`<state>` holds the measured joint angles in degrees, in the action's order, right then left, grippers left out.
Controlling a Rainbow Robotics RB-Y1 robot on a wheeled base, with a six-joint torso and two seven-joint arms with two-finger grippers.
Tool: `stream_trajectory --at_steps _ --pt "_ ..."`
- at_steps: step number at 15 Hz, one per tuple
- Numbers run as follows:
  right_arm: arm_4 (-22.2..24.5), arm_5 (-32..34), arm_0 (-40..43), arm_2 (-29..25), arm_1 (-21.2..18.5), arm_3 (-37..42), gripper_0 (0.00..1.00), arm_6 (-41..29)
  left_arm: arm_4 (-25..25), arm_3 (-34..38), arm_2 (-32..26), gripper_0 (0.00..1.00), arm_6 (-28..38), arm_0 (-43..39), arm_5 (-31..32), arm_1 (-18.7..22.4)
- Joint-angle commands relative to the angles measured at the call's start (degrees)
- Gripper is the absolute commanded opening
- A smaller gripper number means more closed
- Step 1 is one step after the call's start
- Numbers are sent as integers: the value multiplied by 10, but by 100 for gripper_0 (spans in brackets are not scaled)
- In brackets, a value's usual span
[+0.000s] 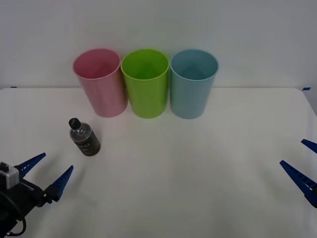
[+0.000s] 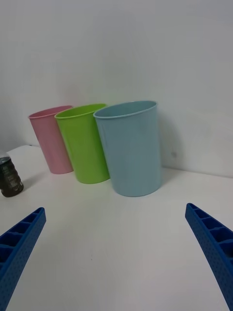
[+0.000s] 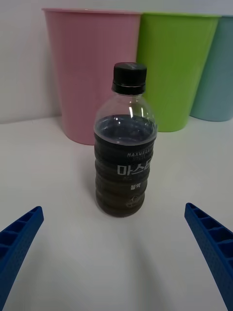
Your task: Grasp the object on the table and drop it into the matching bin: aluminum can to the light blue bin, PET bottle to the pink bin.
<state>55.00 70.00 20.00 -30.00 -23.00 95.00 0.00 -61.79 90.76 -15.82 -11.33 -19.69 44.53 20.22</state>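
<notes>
Standing upright on the table [image 1: 198, 188], cap up, just in front of the pink bin [image 1: 99, 82]: the PET bottle [image 1: 84, 137]. Sitting spread open and empty just short of that bottle, squarely facing it with long axis vertical: the left gripper [image 1: 47, 172]. Waiting open well apart on the far side, so much the farther arm: the right gripper [image 1: 302, 163].

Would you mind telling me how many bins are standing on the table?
3, in a row at the back: the pink bin on the left, a green bin in the middle, the light blue bin on the right.

bare table [image 1: 198, 178], bins [image 1: 144, 82] behind (touching)
</notes>
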Motion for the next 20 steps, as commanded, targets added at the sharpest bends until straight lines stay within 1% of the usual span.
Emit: stream_trajectory --at_steps 1,5,6,7,8,11,16,19,20 --pt "0 0 0 0 0 0 100 0 -7 -35 9 100 -1 40 4 -3" --pt "0 0 0 0 0 0 100 0 -11 -66 24 100 -3 75 -2 -3" --pt "0 0 0 0 0 0 100 0 -26 -72 24 100 0 85 -3 -4" --pt "0 0 0 0 0 0 100 0 -31 -76 25 100 1 92 -8 -8" --pt "0 0 0 0 0 0 100 0 -32 -82 25 100 -2 98 -8 -13" --pt "0 0 0 0 0 0 100 0 -55 -91 24 100 -2 119 -13 -30" --pt "0 0 0 0 0 0 100 0 -105 -93 24 100 4 145 -35 -67" --pt "0 0 0 0 0 0 100 0 -107 -130 24 100 -4 178 -39 -73" --pt "0 0 0 0 0 0 100 0 -115 -138 21 100 -5 190 -39 -73"
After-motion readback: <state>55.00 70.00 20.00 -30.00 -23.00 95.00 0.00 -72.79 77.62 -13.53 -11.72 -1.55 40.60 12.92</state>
